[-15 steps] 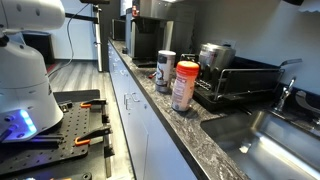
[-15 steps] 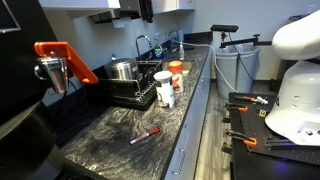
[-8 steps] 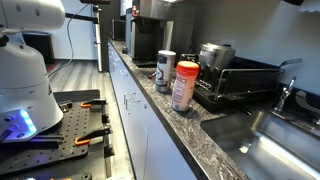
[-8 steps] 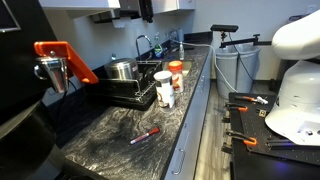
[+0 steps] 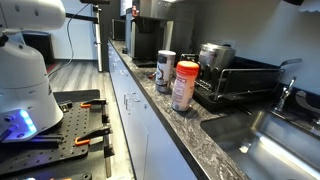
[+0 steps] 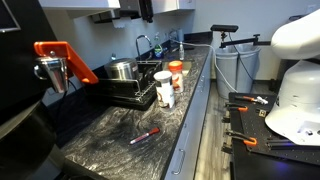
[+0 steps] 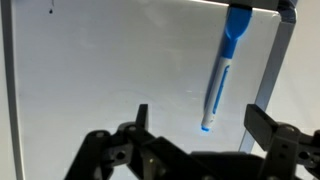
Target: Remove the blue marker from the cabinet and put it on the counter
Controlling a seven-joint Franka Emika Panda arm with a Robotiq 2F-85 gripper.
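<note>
White cabinet panel filling wrist view; blue marker (image 7: pixel 221 75) lying ahead of gripper (image 7: pixel 196 118), long axis running near-vertical in frame, sitting nearer frame-right finger; jaws standing wide apart, gripping nothing.

The dark speckled counter (image 6: pixel 105 145) carries a red pen (image 6: pixel 145 134) lying flat on bare stone. It also carries a black dish rack (image 5: pixel 245 85), an orange-lidded canister (image 5: pixel 185 86) just beside a jar (image 5: pixel 166 71), and, farther along, a dark coffee machine (image 5: pixel 148 42).
</note>
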